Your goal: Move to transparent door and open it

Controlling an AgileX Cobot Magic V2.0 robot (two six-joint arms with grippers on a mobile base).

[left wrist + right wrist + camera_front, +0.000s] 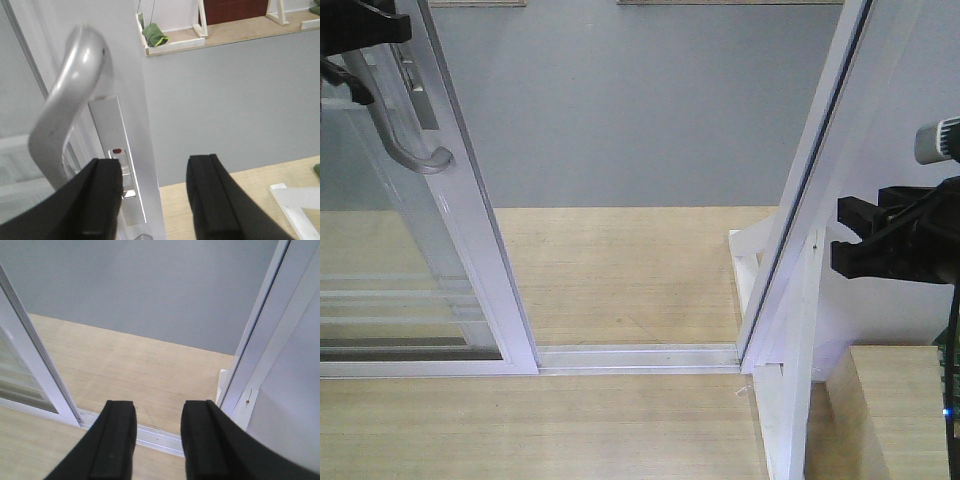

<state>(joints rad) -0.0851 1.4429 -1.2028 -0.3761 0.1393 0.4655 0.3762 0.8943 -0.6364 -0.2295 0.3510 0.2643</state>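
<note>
Front view first: the door stands at the left, slid aside, with an open gap between its frame and the white post on the right. The floor track runs across that gap. The left gripper is up in the top-left corner, right at the grey handle; whether it touches the handle I cannot tell from here. The right gripper hangs at the far right, beside the post and well apart from the door.

Left wrist view: the left gripper has its two black fingers spread wide with nothing between them but the door's frame edge and the lock plate. The handle curves up just left of the left finger. A red dot shows on the lock plate above the fingers.

Right wrist view: the right gripper is spread too, holding nothing. Past its fingertips lies the track and wooden floor; the door sits off to the left, the post to the right.
</note>
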